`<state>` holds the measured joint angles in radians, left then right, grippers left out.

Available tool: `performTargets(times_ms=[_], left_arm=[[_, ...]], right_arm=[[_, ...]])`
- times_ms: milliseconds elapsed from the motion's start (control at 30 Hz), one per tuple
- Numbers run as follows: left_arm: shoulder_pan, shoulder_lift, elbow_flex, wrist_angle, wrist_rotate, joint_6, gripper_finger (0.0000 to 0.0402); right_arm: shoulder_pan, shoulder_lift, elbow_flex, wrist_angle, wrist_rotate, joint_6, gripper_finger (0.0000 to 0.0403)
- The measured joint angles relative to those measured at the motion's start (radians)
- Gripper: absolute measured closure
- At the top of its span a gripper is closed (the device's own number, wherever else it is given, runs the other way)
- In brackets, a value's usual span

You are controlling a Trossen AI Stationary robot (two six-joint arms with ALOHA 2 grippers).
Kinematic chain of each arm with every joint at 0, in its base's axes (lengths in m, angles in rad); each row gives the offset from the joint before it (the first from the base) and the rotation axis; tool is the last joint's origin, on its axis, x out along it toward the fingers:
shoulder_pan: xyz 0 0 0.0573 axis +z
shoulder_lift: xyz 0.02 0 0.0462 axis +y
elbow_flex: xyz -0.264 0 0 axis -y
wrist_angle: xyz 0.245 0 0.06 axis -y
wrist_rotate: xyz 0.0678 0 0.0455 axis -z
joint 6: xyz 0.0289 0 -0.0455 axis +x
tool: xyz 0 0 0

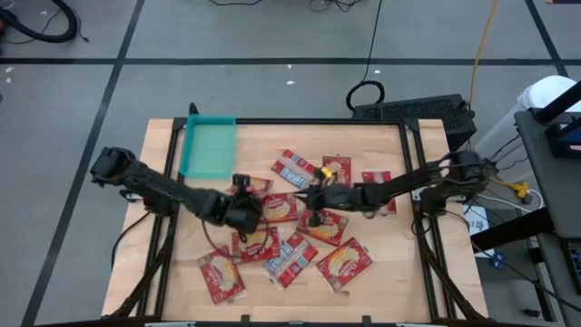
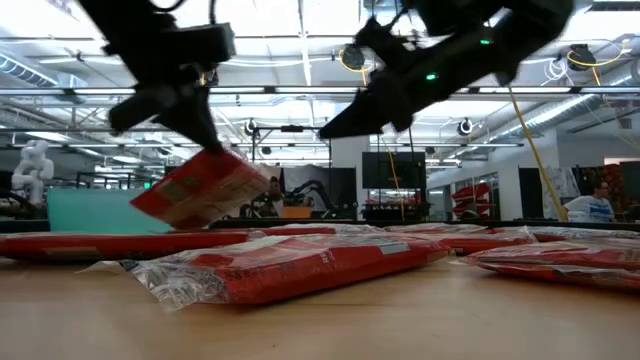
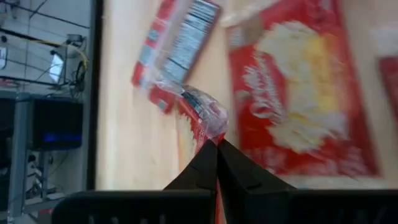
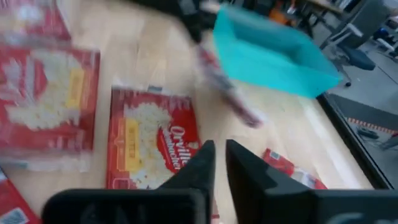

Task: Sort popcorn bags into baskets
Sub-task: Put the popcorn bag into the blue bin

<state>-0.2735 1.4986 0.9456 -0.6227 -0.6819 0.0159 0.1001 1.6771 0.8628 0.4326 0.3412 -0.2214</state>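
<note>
Several red popcorn bags (image 1: 300, 245) lie flat and partly overlapping on the wooden table. My left gripper (image 1: 243, 213) is over the heap's left part, shut on one bag (image 2: 200, 188) that is off the table. My right gripper (image 1: 313, 202) hovers above the heap's middle (image 2: 340, 122). Its fingers (image 4: 205, 158) are almost together, with nothing between them, over a bag lying face up (image 4: 149, 146). The teal tray (image 1: 209, 145) stands at the far left of the table and shows nothing inside. My left gripper pinches the bag between its two fingers at the crinkled clear wrapper along one edge (image 3: 208, 124). The fingers come from above, pointing down. The bag hangs below them, tilted and lifted clear of the table (image 2: 200, 188).
Bare wood lies between the heap and the tray (image 4: 273, 56), and along the table's left and near edges (image 1: 172, 272). Two bags lie near the far edge (image 1: 295, 168). The table frame's black rails (image 1: 413, 145) run along the sides. A person sits far off in the room (image 2: 600, 200).
</note>
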Motion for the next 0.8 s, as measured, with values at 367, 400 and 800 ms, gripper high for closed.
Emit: performTargets(times_ms=[367, 400, 800], left_arm=[[0.082, 0.0, 0.014, 0.176, 0.097, 0.243, 0.0396], [0.081, 0.0, 0.014, 0.192, 0.104, 0.258, 0.0396], [0.077, 0.0, 0.014, 0.287, 0.108, 0.293, 0.0383]], right_arm=[[-0.036, 0.183, 0.196, -0.008, 0.071, -0.244, 0.0244], [-0.044, 0.195, 0.198, 0.003, 0.049, -0.258, 0.0237], [-0.088, 0.254, 0.196, 0.012, -0.032, -0.291, 0.0332]])
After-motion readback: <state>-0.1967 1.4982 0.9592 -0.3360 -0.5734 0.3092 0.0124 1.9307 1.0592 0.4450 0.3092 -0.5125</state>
